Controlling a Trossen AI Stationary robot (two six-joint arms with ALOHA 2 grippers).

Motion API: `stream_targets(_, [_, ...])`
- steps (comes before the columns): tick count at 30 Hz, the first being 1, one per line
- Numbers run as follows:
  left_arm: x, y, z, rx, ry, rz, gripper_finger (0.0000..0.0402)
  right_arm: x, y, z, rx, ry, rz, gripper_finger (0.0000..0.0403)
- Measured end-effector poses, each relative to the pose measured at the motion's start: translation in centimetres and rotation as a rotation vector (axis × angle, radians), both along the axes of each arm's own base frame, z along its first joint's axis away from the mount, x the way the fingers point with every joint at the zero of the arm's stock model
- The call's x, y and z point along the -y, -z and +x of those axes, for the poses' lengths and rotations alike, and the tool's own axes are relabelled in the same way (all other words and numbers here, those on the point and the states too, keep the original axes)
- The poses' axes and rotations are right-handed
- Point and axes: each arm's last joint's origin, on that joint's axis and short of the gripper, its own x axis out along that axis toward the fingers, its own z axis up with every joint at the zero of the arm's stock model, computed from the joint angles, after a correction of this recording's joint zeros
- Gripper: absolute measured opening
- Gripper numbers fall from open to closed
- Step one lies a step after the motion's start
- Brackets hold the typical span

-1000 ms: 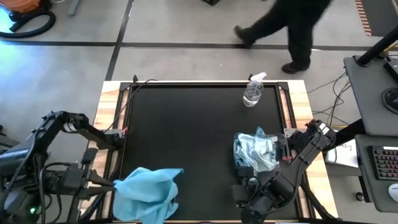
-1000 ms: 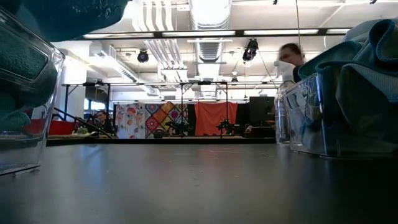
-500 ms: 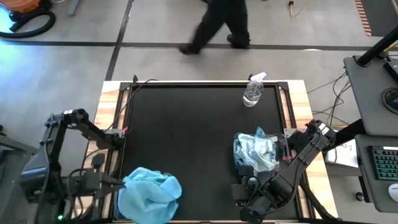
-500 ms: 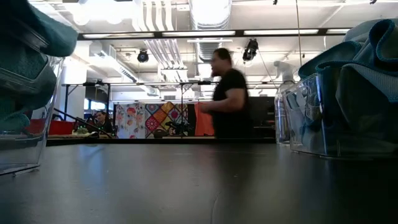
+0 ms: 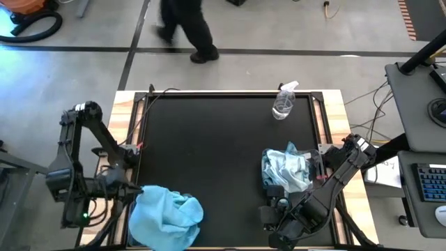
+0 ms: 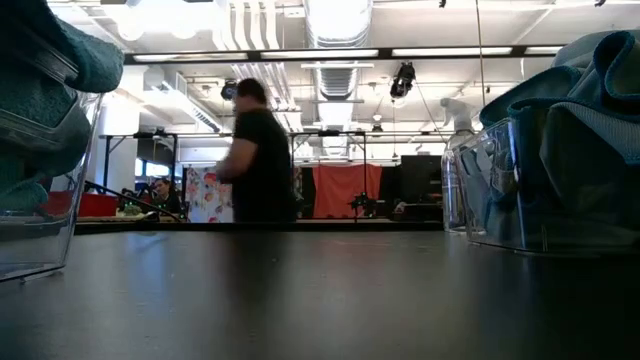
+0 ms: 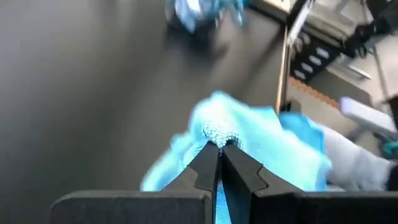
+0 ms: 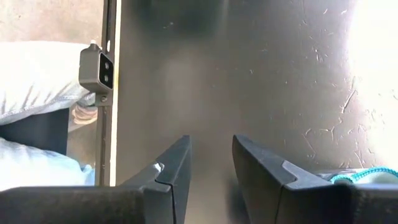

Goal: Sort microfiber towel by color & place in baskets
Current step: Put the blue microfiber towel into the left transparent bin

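A clear spray bottle (image 5: 283, 102) stood upright near the far edge of the black table mat (image 5: 209, 146), well apart from the right pincer and way off diagonally from the left one. Beyond the table a person in dark clothes (image 5: 182, 28) was crossing the grey floor, far from both pincers; in the low view that person (image 6: 255, 155) showed in front of some colourful patterned hangings (image 6: 225, 193). An orange vacuum with a black hose (image 5: 28, 17) sat in the far corner, beyond the left pincer. A keyboard (image 5: 431, 183) lay on a side desk far off to the right of the right pincer.
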Motion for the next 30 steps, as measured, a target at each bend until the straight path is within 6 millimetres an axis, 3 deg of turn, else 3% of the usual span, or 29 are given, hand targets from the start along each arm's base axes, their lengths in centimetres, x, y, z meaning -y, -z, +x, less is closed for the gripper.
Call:
stream_targets(7, [1.5, 3.0, 0.0, -0.095, 0.158, -0.147, 0.0, 0.0, 0.0, 0.0, 0.003, 0.003, 0.003, 0.0105])
stream_targets(12, [2.6, 3.7, 0.0, -0.134, 0.322, -0.144, 0.0, 0.0, 0.0, 0.1, 0.016, 0.01, -0.008, 0.0098])
stream_targets(18, [2.5, 4.0, -0.1, -0.15, 0.335, -0.111, 0.0, 0.1, 0.0, 0.1, 0.017, 0.011, -0.007, 0.009])
stream_targets(21, [2.5, 3.3, -0.1, -0.144, 0.338, -0.134, 0.0, 0.1, 0.0, 0.1, 0.017, 0.011, -0.007, 0.0086])
stream_targets(25, [2.8, 0.6, 0.0, -0.101, 0.379, -0.183, 0.0, 0.1, 0.0, 0.1, 0.017, 0.01, -0.007, 0.0084])
stream_targets(30, [3.3, -1.4, 0.3, -0.002, 0.425, -0.101, 0.0, 0.1, 0.0, 0.1, 0.017, 0.01, -0.007, 0.0088])
